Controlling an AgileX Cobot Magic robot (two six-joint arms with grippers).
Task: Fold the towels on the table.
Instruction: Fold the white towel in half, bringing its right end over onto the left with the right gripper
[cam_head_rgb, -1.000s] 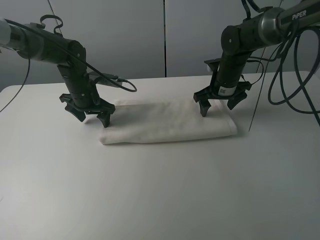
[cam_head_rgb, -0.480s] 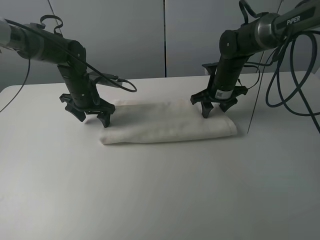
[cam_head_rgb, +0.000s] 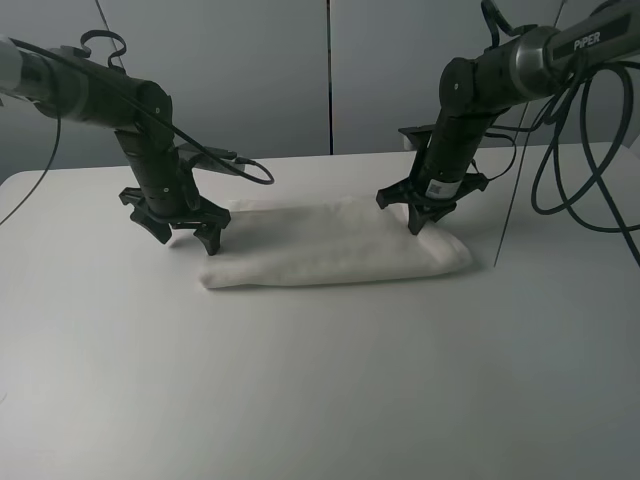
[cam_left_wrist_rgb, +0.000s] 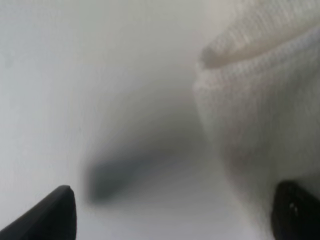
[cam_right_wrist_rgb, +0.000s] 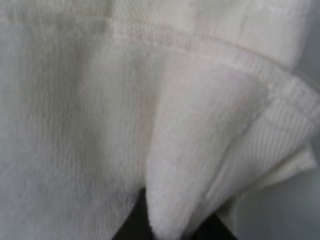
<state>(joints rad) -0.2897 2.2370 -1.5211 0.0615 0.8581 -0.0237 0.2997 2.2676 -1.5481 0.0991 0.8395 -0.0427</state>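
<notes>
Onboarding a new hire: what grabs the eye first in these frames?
The folded off-white towel lies on the far half of the white table. The right gripper is shut, pinching the towel's right end; the left gripper stands open at its left end.

The lower half of the frame was bare table (cam_head_rgb: 320, 400) — wide room for a gripper to come in from the bottom edge. Across the middle lay the towel (cam_head_rgb: 330, 255), a low ridge barring a flat sweep. The left gripper (cam_head_rgb: 187, 243) stood over its left end with jaws spread; the right gripper (cam_head_rgb: 417, 226) pinched its upper right corner. Between the arms the strip above the towel lay open — dangling cables (cam_head_rgb: 560, 170) crowded the right side
</notes>
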